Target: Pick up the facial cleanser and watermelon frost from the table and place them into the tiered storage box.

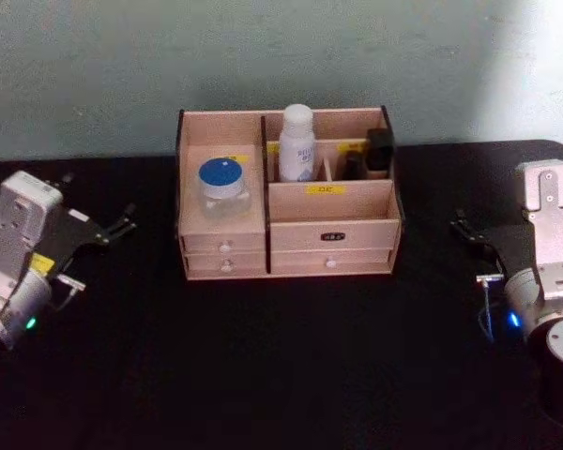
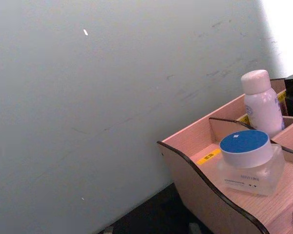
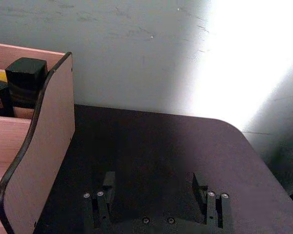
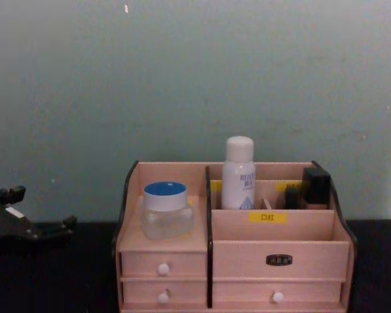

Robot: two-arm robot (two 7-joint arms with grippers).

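A: Where are the two items standing?

B: The facial cleanser point(image 1: 296, 142), a smooth white cylinder, is standing upright in a rear compartment of the wooden tiered storage box point(image 1: 333, 239). The watermelon frost point(image 1: 224, 187), a clear squat jar, is sitting on the left tier.

A: And the tools?

B: The left tool point(image 1: 113, 228) is waiting near the tabletop's left edge and the right tool point(image 3: 155, 187) near the right edge, each with fingers apart.

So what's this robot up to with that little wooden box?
It is tidying toiletries into the tiered storage box. Both items now stand inside it: the watermelon frost in the left section and the facial cleanser upright in a rear compartment. Nothing is being held. The left gripper and the right gripper, its fingers open, sit off to either side of the box above the black table.
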